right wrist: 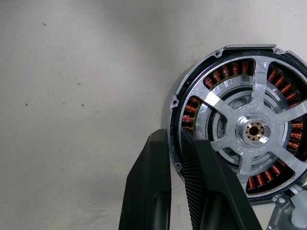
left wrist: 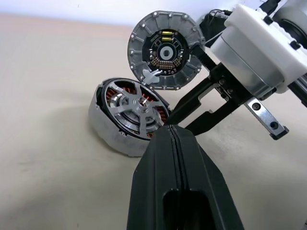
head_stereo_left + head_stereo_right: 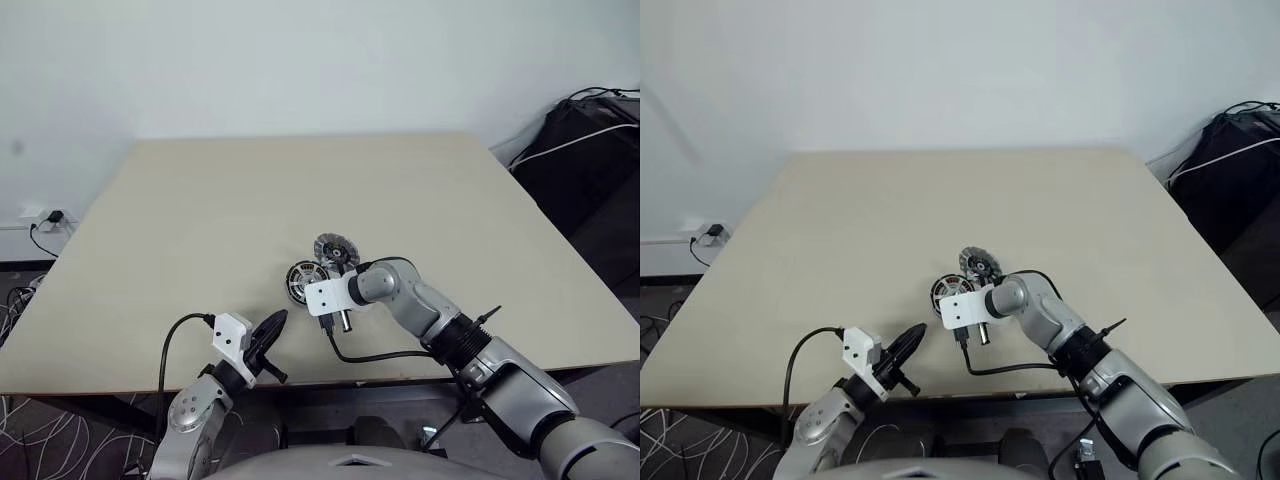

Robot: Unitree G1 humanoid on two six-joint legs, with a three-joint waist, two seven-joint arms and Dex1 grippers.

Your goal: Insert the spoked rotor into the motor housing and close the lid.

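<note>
The motor housing (image 2: pixel 108 132) lies on the table with the spoked rotor (image 1: pixel 253 130) seated inside it, copper windings showing between the spokes. Just behind it the lid (image 2: pixel 165 50) stands tilted, its ribbed face and dark hub toward the left wrist view. My right gripper (image 1: pixel 175 139) points down at the housing's near rim. One finger is outside the wall and one inside, pinched on it. My left gripper (image 3: pixel 278 320) is shut and holds nothing. It hovers near the table's front edge, a short way from the housing (image 3: pixel 303 280).
The beige table (image 3: pixel 200 220) stretches wide to the left and the back. A black cable (image 3: pixel 375 355) loops from my right wrist over the front edge. A dark bag with cables (image 3: pixel 590 140) sits off the table at the right rear.
</note>
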